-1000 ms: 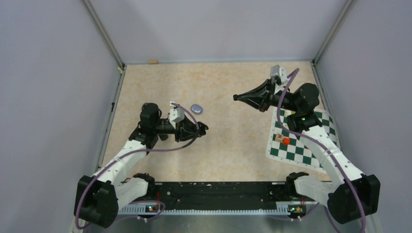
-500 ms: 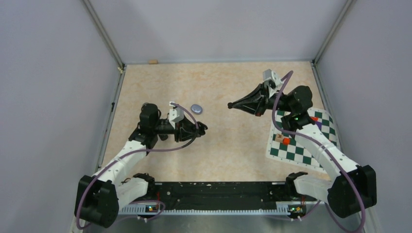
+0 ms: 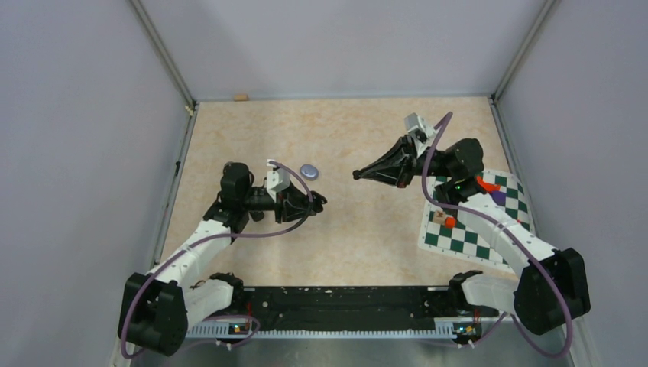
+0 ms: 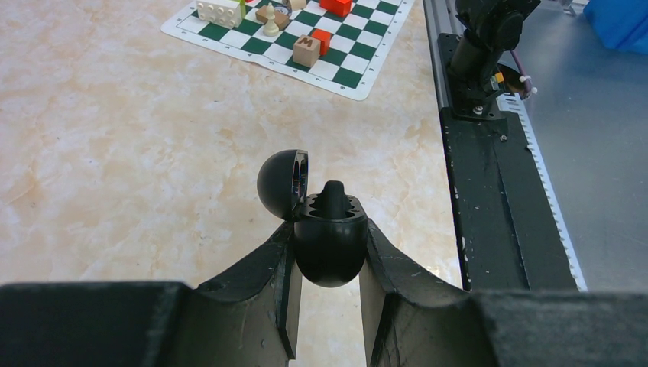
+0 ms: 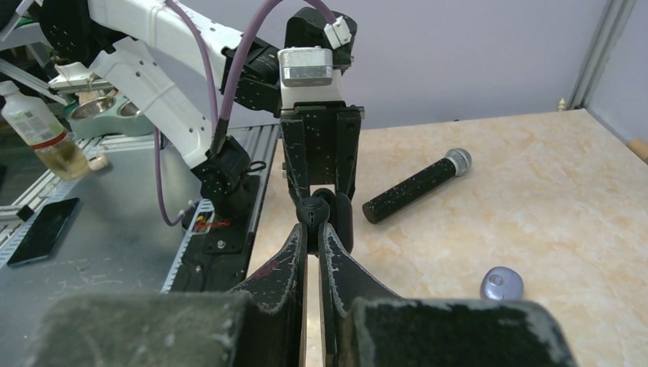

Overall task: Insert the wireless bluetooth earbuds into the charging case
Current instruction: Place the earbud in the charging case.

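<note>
From where I stand, the left fingers (image 3: pixel 312 202) are clamped on either side of the black charging case (image 4: pixel 330 245). They seem to hold it well above the surface (image 3: pixel 367 237), with its lid (image 4: pixel 279 182) swung open and the wells exposed. A dark stub (image 4: pixel 333 197) stands out of one well. I take it for one of the black earbuds, seated or nearly so.

The right fingers (image 3: pixel 358 174) point across at the case from a short way off, drawn almost together with only a sliver of gap. I cannot tell whether a second earbud is pinched at their tips. In the wrist view the tips line up with the dark case behind them, and from above they are too small to read.

A pale purple case (image 3: pixel 309 170) lies shut on the surface just beyond the left arm, and a microphone (image 5: pixel 416 186) lies near that arm too. The chequered mat (image 3: pixel 466 245) with its blocks sits partly under the right arm. I see no purple earbuds.

My reading is that this is the approach for putting an earbud into the open black case. The next move calls for the right tips to come over the free well, line up and lower gently. Only then should they part, while the left hold keeps the case level. The piece is tiny, so a slight misalignment could send it onto the surface.
</note>
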{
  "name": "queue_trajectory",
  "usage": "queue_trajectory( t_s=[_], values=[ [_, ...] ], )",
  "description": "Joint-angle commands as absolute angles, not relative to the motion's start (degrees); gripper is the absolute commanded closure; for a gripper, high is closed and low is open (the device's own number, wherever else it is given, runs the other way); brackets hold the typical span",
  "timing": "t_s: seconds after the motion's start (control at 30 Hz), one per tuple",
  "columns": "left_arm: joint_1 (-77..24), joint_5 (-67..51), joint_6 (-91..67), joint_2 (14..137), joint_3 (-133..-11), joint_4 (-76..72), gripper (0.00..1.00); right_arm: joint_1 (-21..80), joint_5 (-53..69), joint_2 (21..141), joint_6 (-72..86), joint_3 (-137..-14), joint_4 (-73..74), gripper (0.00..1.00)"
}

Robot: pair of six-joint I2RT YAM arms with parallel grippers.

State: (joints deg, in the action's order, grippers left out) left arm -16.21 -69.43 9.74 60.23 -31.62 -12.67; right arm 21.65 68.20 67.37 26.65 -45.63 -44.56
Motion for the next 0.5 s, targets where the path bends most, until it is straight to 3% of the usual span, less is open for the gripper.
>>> queue_trajectory(
  t_s=[0.0, 0.47],
  values=[
    [-16.3, -70.1, 9.0, 60.6, -32.2, -15.9, 1.0, 22.9, 69.0, 68.5, 25.8, -45.2, -47.5, 1.0],
    [-15.6, -69.5, 9.3, 60.8, -32.2, -15.3, 1.0, 27.4, 68.9, 72.1, 21.2, -46.0, -42.7, 1.0]
  ],
)
